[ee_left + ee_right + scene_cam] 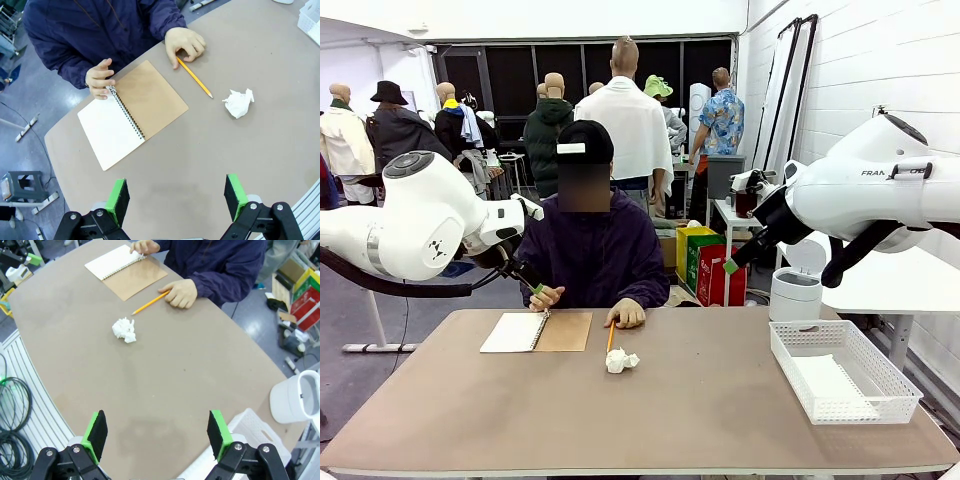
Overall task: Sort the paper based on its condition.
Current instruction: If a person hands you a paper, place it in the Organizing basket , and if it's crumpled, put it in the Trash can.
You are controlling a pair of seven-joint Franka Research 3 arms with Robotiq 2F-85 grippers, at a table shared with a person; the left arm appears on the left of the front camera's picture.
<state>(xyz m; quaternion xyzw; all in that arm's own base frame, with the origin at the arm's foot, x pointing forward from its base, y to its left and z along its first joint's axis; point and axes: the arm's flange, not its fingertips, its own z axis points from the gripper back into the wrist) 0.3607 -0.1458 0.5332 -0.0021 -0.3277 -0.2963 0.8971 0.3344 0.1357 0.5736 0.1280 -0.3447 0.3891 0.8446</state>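
Note:
A crumpled ball of white paper (621, 361) lies on the brown table near its middle, just in front of the person; it also appears in the left wrist view (239, 102) and the right wrist view (124, 330). A flat white sheet (828, 384) seems to lie inside the white mesh basket (905, 392). My left gripper (176, 197) hangs open high above the table's left part, with nothing between its fingers. My right gripper (157, 435) is open and empty too, high above the table's right part. In the front view both grippers, left (530, 280) and right (732, 262), are raised well clear of the paper.
A spiral notebook (537, 332) lies open before the person, one hand on its corner. The other hand rests on a yellow pencil (611, 335). The basket (250, 426) stands at the table's right edge. A white bin (795, 293) stands on the table behind the basket.

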